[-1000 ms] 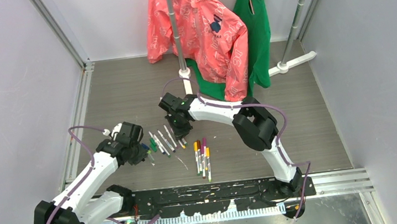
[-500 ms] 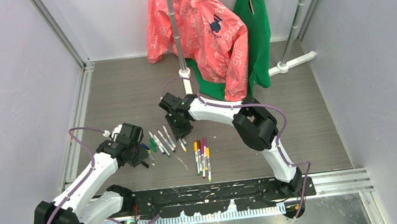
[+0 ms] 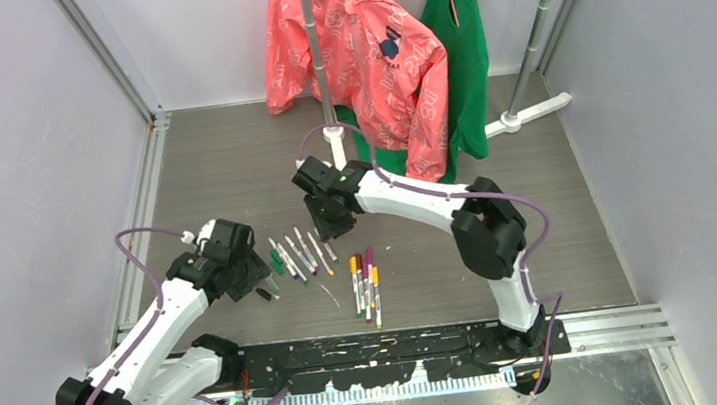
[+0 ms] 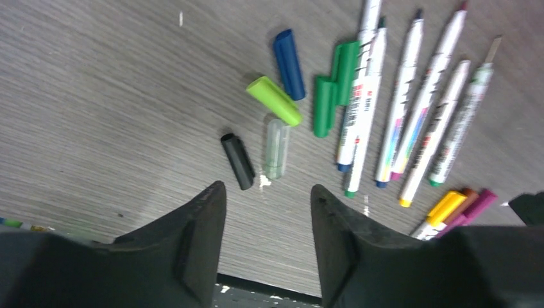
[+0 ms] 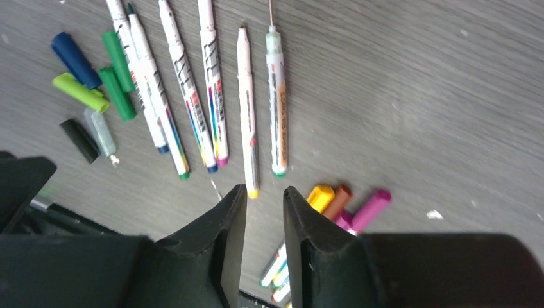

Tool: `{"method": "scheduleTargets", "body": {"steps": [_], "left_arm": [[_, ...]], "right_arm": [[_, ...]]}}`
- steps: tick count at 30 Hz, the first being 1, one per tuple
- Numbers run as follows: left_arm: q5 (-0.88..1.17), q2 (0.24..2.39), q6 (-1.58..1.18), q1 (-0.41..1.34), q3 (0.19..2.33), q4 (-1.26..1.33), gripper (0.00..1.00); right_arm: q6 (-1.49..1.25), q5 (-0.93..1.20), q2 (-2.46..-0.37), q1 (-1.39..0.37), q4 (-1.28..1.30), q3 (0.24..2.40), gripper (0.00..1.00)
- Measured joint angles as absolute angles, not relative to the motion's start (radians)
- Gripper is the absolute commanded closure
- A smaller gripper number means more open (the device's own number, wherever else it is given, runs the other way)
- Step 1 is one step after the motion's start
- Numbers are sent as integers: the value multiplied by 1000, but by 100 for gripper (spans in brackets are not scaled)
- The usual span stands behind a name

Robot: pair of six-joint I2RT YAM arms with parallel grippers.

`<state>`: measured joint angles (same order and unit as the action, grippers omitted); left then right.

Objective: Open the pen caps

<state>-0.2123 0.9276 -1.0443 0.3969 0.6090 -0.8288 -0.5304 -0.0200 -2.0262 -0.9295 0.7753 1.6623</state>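
Grey wood-grain tabletop [image 3: 230, 166] between pale walls; six loose plastic pen caps [image 4: 274, 99], blue, lime, two green, clear and black, lie just left of a row of uncapped white-barrelled marker pens [image 4: 394, 122]; the left gripper [image 4: 266, 191] hovers over the caps, jaws apart, empty; the right gripper [image 5: 264, 192], jaws narrowly parted, grips nothing, above the pens' ends; yellow-, brown- and magenta-topped capped pens [image 5: 321, 194] lie beside it.

- The left gripper [image 4: 267, 192] points downward, its fingers [image 4: 205, 212] spread well apart.
- The right gripper [image 5: 264, 192] points downward too, its fingers [image 5: 231, 212] only narrowly parted.
- The left arm [image 3: 161, 319] and the right arm [image 3: 415, 207] both bend inward.
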Motion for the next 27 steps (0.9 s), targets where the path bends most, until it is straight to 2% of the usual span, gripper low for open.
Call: {"method": "scheduleTargets", "body": {"steps": [7,18,27], "left_arm": [[-193,842,-1038,397,643,-824,38],[-109,813,-1016,397,643,-796,33],[-65,805,-1011,397,643,-785,29]], "right_arm": [[-587,-119,-1798,-934,799,1527,63],[-771,-234,-1507,-1000,794,1074,58],[-890,-280,-1472,-1146,764,1026,57]]}}
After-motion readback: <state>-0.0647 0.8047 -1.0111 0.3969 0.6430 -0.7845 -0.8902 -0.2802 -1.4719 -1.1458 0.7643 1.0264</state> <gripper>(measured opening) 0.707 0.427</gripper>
